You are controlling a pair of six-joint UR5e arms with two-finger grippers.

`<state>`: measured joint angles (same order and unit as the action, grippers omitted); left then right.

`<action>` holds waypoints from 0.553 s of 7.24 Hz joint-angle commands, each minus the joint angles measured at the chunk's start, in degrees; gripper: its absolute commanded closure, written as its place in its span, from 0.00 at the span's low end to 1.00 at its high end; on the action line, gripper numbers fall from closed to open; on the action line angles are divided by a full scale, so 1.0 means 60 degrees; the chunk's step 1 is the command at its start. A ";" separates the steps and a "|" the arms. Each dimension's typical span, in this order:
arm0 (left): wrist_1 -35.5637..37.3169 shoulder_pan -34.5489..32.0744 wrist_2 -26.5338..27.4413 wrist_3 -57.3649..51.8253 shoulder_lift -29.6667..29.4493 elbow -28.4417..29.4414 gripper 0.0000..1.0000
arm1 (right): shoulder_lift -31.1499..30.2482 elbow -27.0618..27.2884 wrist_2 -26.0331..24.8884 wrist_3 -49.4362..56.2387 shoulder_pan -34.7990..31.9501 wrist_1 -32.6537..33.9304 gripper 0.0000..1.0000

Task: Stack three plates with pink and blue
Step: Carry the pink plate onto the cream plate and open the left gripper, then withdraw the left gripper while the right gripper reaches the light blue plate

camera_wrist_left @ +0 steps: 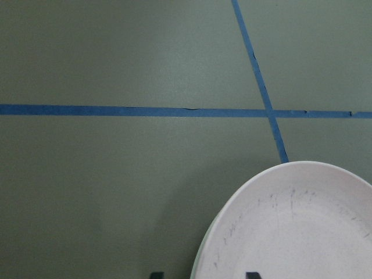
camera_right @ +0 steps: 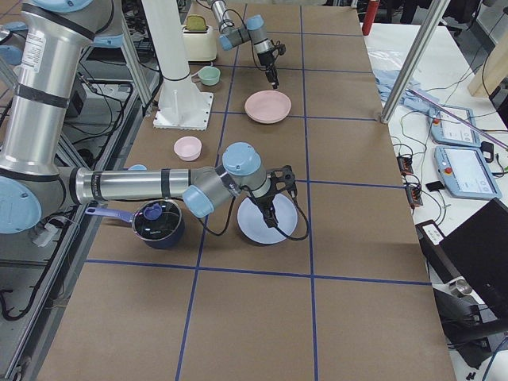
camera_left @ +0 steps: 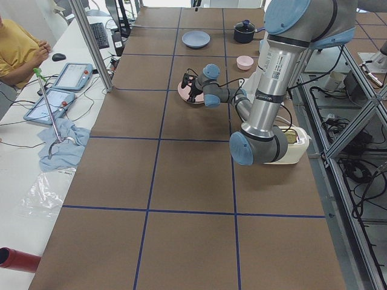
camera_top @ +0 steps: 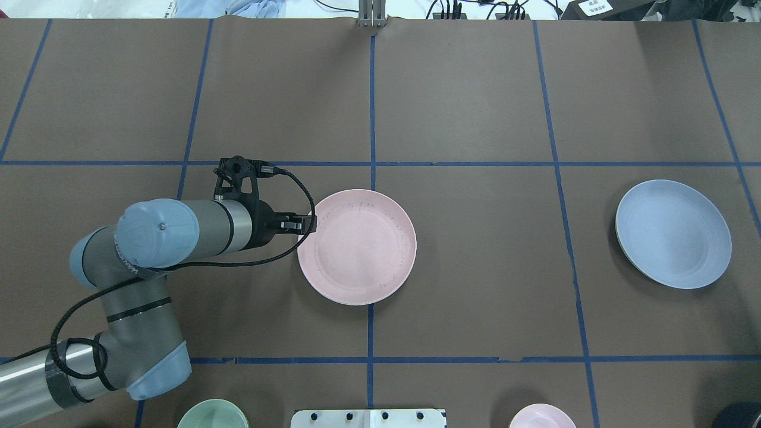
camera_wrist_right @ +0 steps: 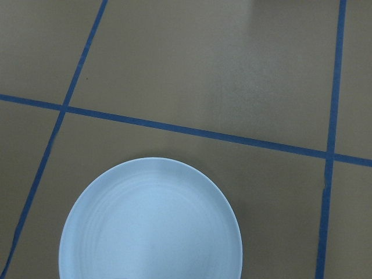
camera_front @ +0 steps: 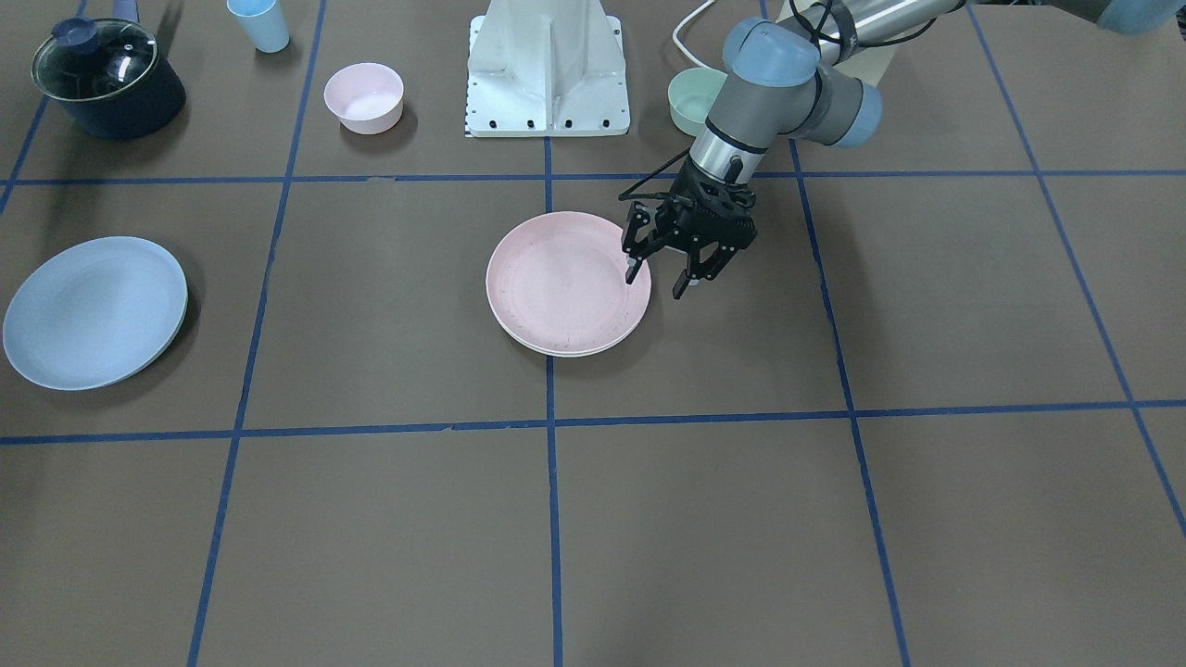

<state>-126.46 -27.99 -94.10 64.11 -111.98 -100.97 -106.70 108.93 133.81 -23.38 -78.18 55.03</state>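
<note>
A pale pink plate (camera_front: 565,283) lies at the table's middle on top of a cream-white plate, of which only a thin rim (camera_front: 567,355) shows. My left gripper (camera_front: 656,283) is open and empty, low over the pink plate's rim on the robot's left side; one fingertip is over the plate and one outside it. It also shows in the overhead view (camera_top: 306,224). A light blue plate (camera_top: 673,233) lies alone on the robot's right. The right gripper (camera_right: 274,208) shows only in the exterior right view, by the blue plate (camera_right: 258,226); it is open.
A small pink bowl (camera_front: 363,96), a mint-green bowl (camera_front: 693,100), a dark lidded pot (camera_front: 107,79) and a blue cup (camera_front: 259,23) stand along the robot's side. The white robot base (camera_front: 547,74) is between the bowls.
</note>
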 commanded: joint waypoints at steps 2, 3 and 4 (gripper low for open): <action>0.1038 -0.1920 -0.2182 -0.3321 0.0466 -0.0384 0.00 | -0.0160 -0.0224 -0.0559 -0.0510 0.0516 0.0013 0.00; 0.0951 -0.2056 -0.2217 -0.3650 0.0919 -0.0659 0.00 | -0.0219 -0.0239 -0.1506 -0.1601 0.1463 -0.0045 0.01; 0.0979 -0.2058 -0.2217 -0.3653 0.1127 -0.0937 0.00 | -0.0423 -0.0573 -0.2342 -0.2569 0.2270 -0.1075 0.02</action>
<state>-120.72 -39.44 -106.67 43.91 -107.34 -104.72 -108.10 107.17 125.83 -31.92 -70.46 53.45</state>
